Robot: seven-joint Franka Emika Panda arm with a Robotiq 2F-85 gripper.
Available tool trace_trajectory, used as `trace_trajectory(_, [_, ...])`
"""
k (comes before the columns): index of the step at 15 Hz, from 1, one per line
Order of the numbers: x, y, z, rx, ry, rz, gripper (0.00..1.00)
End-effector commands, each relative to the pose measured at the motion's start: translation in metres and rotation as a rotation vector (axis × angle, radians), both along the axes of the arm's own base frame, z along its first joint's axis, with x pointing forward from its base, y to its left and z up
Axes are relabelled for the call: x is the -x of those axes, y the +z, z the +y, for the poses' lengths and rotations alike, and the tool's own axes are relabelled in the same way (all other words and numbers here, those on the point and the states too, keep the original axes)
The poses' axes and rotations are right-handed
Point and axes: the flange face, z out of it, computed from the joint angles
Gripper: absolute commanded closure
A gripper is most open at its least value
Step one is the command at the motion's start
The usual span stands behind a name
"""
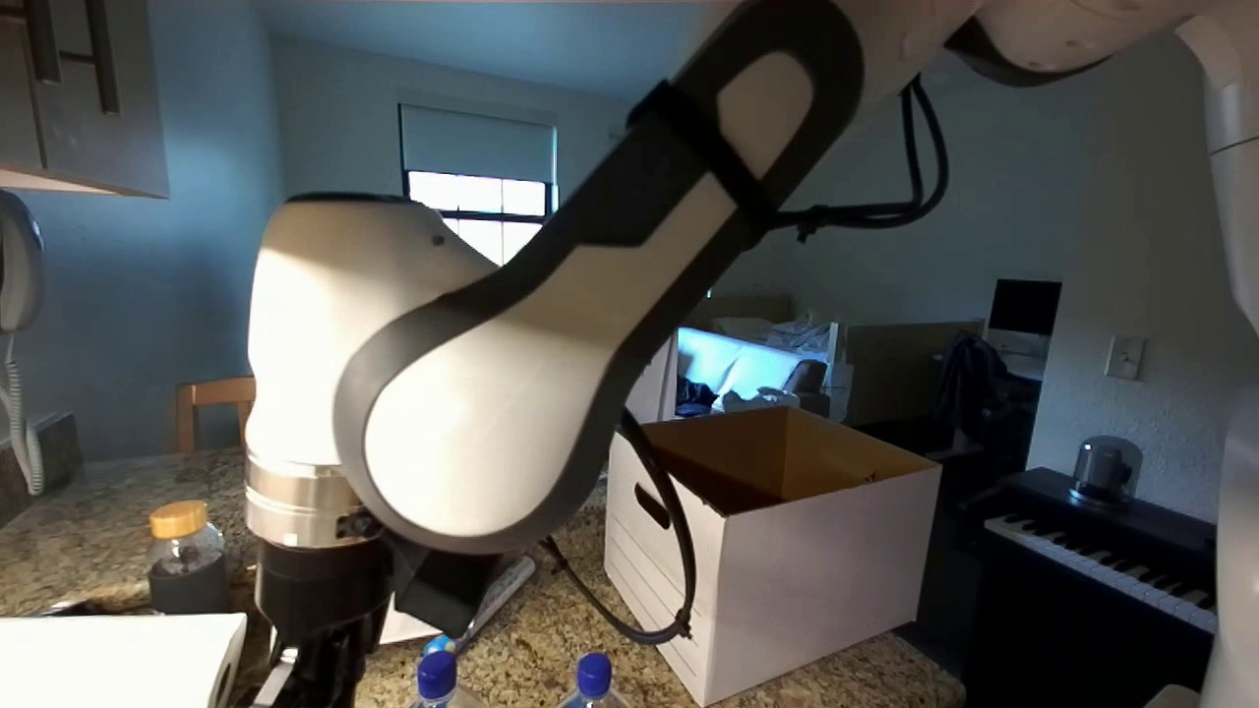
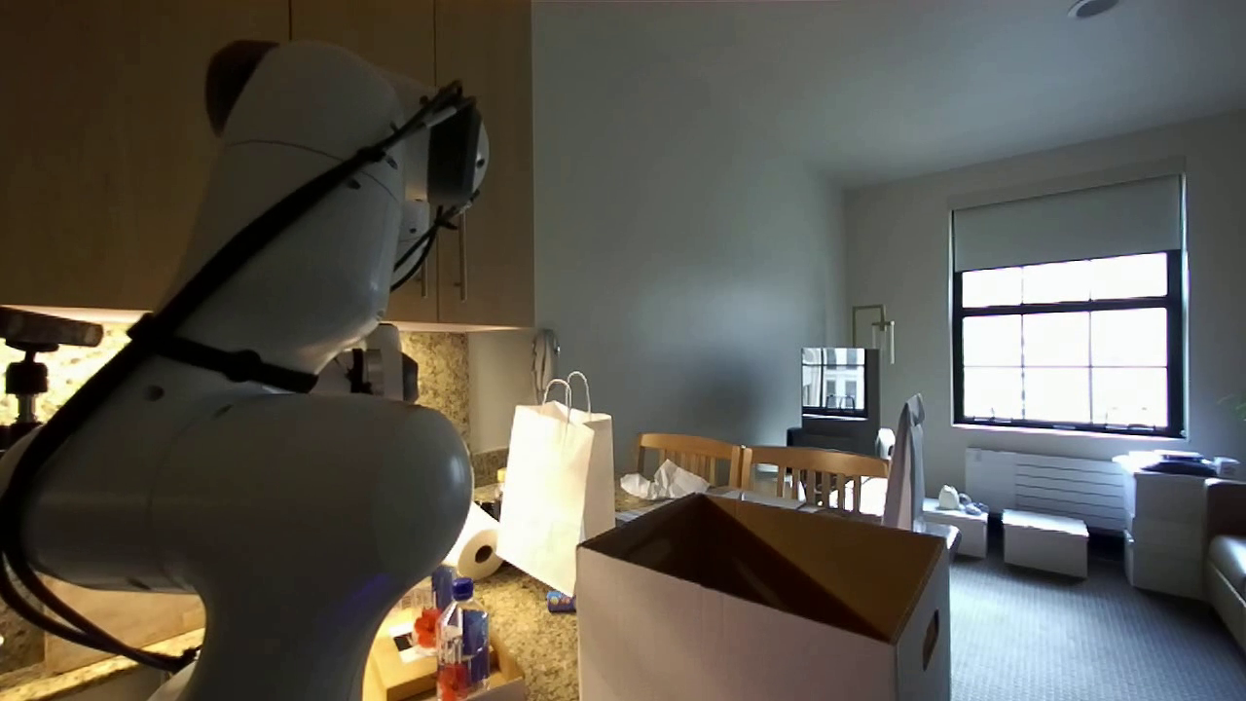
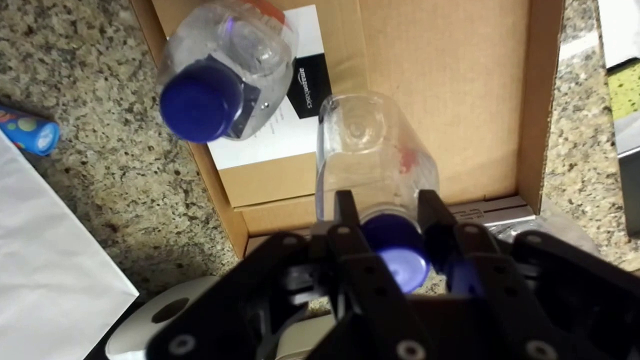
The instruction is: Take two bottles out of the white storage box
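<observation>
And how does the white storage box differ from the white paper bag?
The white storage box is broad and squarish; the paper bag is narrow, taller than wide. The box has an oval hand-hole in its side; the bag has looped handles on top. Both are white on the outside.

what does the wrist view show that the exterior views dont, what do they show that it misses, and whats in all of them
Only the wrist view: readable amazonbasics print, and the gripper fingertips on either side of a blue cap.

Only the exterior views: the white storage box with its oval hand-hole, and a window.

Shared: clear bottles, though in an exterior view only their tops show, and the granite counter.
</observation>
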Motion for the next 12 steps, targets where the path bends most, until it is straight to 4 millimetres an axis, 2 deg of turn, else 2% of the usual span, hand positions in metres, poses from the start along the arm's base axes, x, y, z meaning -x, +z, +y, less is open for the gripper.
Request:
trace_trajectory(1, [-0.012,-0.010,0.015,0.017,0.020,-0.006,0.85])
trace_trajectory(4, [-0.021,-0.016,0.022,0.017,0.013,-0.017,0.85])
trace_trajectory(5, [-0.024,-0.016,0.024,0.019,0.006,-0.017,0.81])
trace_trajectory(6, [-0.026,-0.017,0.026,0.021,0.004,-0.014,0.41])
trace_trajectory(7, [-0.028,-0.018,0.027,0.023,-0.001,-0.011,0.40])
trace_trajectory(10, [-0.033,-0.014,0.028,0.026,-0.009,-0.004,0.23])
trace_trajectory(12, [-0.035,-0.005,0.026,0.024,-0.025,-0.008,0.10])
